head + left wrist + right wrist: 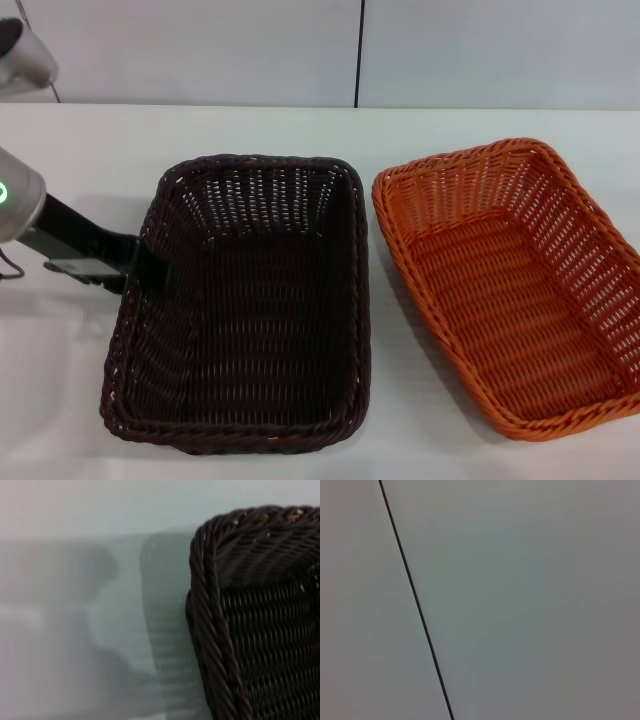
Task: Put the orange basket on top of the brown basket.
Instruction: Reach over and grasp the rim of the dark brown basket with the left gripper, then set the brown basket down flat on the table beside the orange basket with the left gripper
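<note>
The brown basket stands empty on the white table, left of centre in the head view. The orange basket stands empty on the table just to its right, turned slightly, with a narrow gap between the two. My left gripper reaches in from the left and straddles the brown basket's left rim, one finger inside and one outside. The left wrist view shows a corner of the brown basket close up, with its braided rim. My right gripper is out of view; its wrist view shows only a pale surface.
The white table runs to a pale wall behind with a dark vertical seam. The orange basket's right end reaches the edge of the head view. A dark line crosses the right wrist view.
</note>
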Tool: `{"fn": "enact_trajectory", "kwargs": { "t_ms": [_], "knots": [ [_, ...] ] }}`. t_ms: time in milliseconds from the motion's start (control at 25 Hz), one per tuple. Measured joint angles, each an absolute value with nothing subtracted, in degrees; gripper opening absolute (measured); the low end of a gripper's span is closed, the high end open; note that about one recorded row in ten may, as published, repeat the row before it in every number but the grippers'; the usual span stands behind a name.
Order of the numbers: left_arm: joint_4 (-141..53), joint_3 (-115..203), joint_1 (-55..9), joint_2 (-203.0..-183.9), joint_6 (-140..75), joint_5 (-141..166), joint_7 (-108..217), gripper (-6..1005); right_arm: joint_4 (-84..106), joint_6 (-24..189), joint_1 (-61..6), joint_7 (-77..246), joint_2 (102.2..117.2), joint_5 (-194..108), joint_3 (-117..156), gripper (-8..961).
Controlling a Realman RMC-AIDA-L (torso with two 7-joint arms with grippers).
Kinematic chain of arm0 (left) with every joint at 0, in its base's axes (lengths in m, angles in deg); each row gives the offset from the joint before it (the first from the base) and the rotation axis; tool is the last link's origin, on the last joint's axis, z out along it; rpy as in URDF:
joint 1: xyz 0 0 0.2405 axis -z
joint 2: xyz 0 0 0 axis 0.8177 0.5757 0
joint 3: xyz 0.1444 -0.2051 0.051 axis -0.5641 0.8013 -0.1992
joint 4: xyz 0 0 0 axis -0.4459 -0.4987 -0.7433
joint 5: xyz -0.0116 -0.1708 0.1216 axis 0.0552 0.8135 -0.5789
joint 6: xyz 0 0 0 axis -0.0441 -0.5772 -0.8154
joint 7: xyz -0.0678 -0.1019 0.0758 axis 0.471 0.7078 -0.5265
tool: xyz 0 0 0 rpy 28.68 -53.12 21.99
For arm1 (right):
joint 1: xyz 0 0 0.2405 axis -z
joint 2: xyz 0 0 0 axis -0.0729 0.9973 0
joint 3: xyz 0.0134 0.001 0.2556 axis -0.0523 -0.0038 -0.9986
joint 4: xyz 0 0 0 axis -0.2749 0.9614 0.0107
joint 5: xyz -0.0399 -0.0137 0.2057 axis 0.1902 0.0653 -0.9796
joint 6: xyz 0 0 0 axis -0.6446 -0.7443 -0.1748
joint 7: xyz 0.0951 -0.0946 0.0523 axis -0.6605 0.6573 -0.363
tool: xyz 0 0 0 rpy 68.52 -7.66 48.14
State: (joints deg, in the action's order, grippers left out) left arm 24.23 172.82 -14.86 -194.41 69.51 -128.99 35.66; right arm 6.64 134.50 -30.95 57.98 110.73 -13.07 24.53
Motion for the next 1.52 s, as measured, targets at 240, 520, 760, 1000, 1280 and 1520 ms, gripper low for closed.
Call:
{"fn": "enact_trajectory", "kwargs": {
  "t_ms": [240, 520, 760, 1000, 1280, 1520],
  "knots": [
    [23.6, 172.7, -14.8, -194.42, 69.4, -129.0, 35.3, 668, 6.6, 134.4, -31.1, 58.0, 110.79, -13.1, 24.5, 690],
    [22.1, 173.0, -15.6, -194.12, 68.3, -128.8, 33.8, 421, 6.6, 133.7, -31.3, 58.1, 110.99, -13.0, 24.5, 690],
    [23.1, 173.1, -15.7, -194.22, 68.5, -128.6, 33.4, 228, 6.4, 133.3, -31.3, 58.1, 110.99, -12.9, 24.5, 690],
    [24.8, 173.1, -15.8, -194.04, 69.0, -128.6, 33.1, 209, 6.3, 133.2, -31.3, 58.1, 111.39, -12.8, 24.5, 690],
    [32.5, 178.2, -15.4, -194.14, 72.2, -125.1, 28.1, 202, 6.3, 133.2, -31.3, 58.1, 111.43, -12.7, 24.5, 690],
    [37.9, 179.2, -15.7, -192.27, 74.5, -121.6, 26.7, 198, 6.3, 133.2, -31.3, 58.1, 111.42, -12.7, 24.5, 690]
  ]
}}
